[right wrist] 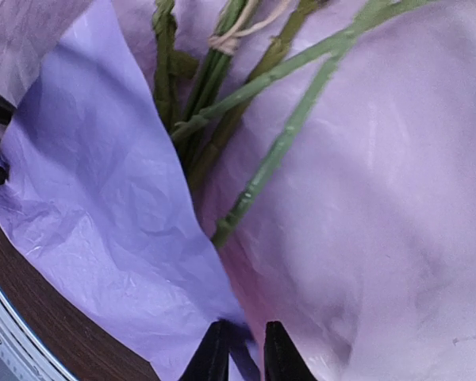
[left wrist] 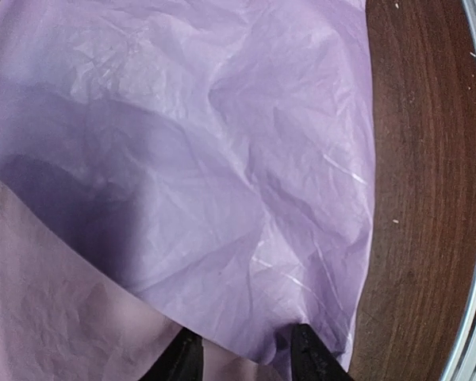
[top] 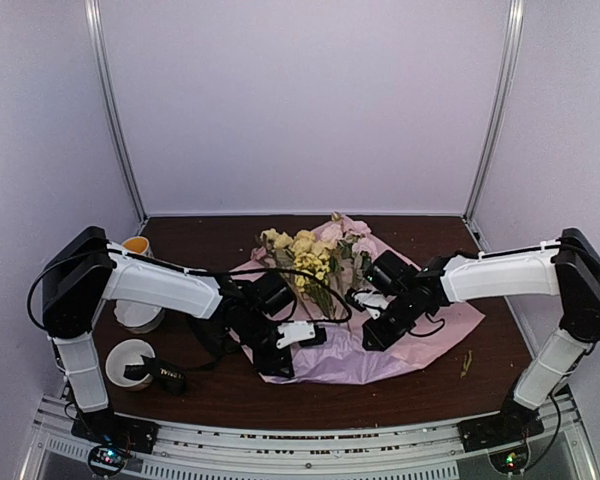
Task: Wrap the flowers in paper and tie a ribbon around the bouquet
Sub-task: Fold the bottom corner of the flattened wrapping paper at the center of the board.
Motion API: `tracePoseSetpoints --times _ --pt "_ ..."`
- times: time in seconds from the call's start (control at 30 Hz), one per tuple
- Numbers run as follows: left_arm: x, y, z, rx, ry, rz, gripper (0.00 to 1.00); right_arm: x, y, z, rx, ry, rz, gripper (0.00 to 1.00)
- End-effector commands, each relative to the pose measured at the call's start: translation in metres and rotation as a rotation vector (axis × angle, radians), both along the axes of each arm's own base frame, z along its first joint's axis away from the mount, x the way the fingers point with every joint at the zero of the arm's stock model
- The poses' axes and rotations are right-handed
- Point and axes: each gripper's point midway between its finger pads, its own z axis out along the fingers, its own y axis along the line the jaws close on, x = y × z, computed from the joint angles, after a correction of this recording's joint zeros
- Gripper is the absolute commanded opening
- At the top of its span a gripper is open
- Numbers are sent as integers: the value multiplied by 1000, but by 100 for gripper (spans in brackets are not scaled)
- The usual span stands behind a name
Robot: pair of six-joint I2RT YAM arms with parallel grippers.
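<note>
Top external: flowers (top: 305,255) on paper (top: 420,340) on bench (top: 430,395); left hand (left wrist: 247,361) half wide over paper edge; right hand (right wrist: 243,353) narrow at paper, cannot tell if gripping

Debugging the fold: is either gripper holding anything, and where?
Cannot tell for the right gripper: fingers nearly shut across the paper edge. The left gripper is open astride it.

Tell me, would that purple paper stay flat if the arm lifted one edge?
Probably not: the paper is thin and crinkled, so it would likely droop. It looks light, and could tear if tugged while the flowers weigh it down.
</note>
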Motion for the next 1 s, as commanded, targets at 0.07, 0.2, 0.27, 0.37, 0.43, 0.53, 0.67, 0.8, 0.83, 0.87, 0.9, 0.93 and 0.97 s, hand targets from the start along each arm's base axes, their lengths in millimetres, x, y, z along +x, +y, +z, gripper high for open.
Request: tracePoseSetpoints --times 0.07,0.2,0.27,0.37,0.43,0.53,0.67,0.8,0.83,0.87,0.9,0.93,0.97 --pt "-7 12 -15 77 24 -3 40 14 -28 65 43 -177 -191 22" --pt "-7 13 -16 77 19 -1 40 -36 6 62 228 -46 -68 21" --pt "-6 13 -16 77 17 1 40 -51 19 50 330 52 -78 15" --pt "-6 13 -15 72 12 5 41 -52 17 27 336 82 -147 10" --pt "-6 14 -17 78 13 11 40 -53 13 19 326 87 -176 8" --pt "-6 15 -17 78 12 17 41 -46 -6 1 242 45 -240 7" --pt "-1 15 -8 50 -28 32 40 -40 -32 -24 93 3 -302 7" --pt "17 13 39 -72 -171 119 41 -41 -30 -32 107 23 -326 7" --pt "19 10 57 -112 -214 129 41 -43 -31 -35 105 31 -331 7" --pt "20 7 74 -142 -265 127 41 -44 -31 -38 99 39 -332 7" --pt "16 2 88 -153 -315 105 41 -45 -33 -41 92 48 -333 7" --pt "13 -4 97 -160 -341 77 41 -47 -33 -43 87 57 -334 7" --pt "8 -12 104 -158 -354 44 39 -49 -34 -45 87 62 -335 7"
